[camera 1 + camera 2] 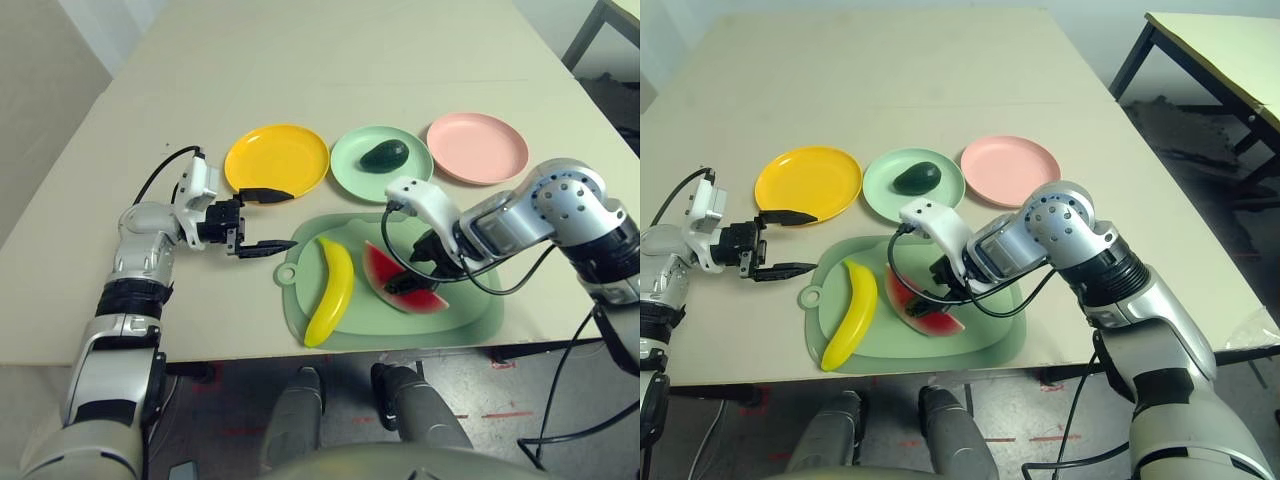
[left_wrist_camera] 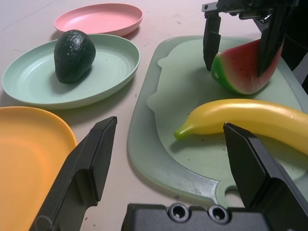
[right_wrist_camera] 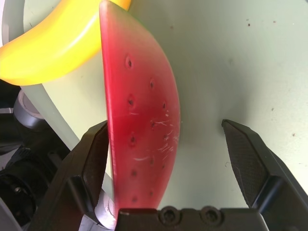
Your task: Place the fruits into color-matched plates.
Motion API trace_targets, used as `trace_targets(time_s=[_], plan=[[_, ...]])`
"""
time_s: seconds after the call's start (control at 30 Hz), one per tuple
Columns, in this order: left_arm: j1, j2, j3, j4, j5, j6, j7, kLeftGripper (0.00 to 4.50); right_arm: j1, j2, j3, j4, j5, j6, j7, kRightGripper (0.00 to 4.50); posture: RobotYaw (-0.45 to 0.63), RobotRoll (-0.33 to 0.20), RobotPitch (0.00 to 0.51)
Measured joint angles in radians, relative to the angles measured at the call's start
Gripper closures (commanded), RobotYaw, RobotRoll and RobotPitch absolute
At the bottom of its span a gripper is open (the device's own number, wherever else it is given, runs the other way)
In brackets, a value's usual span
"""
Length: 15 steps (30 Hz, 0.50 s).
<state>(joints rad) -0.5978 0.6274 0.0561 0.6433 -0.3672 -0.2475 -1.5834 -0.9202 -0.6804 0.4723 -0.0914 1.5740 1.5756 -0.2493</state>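
Note:
The red watermelon wedge (image 1: 378, 265) and the yellow banana (image 1: 330, 290) lie side by side on the pale green mat (image 1: 385, 325). My right gripper (image 1: 405, 284) is down over the wedge and open. Its jaws straddle the wedge (image 3: 139, 96): one finger is against the red face, the other stands apart. The dark avocado (image 1: 384, 154) rests in the mint green plate (image 1: 355, 168). The yellow plate (image 1: 275, 155) and the pink plate (image 1: 477, 148) hold nothing. My left gripper (image 1: 290, 219) hangs open just left of the mat, near the yellow plate's front edge, facing the banana (image 2: 240, 115).
The three plates stand in a row behind the mat. The mat's ring tab (image 1: 287, 272) points toward my left gripper. Black cables trail from both wrists. The table's front edge runs close below the mat.

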Motion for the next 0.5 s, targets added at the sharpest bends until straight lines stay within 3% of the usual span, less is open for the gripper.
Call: trace_targets(time_s=[0.3,0.4,0.5], plan=[[-0.013,0.0,0.001,0.038,0.008,-0.031,0.004,0.0,0.017,0.003,-0.012,-0.014,0.016,0.0,-0.009,0.04,-0.05,0.0,0.19],[-0.015,0.0,0.002,0.043,0.008,-0.037,0.006,0.0,0.022,0.016,-0.015,-0.015,0.022,0.0,-0.012,0.45,-0.05,0.0,0.188],[-0.022,0.0,0.002,0.048,0.008,-0.042,0.007,0.0,0.032,0.029,-0.015,-0.014,0.023,0.0,-0.013,1.58,-0.04,0.0,0.189]])
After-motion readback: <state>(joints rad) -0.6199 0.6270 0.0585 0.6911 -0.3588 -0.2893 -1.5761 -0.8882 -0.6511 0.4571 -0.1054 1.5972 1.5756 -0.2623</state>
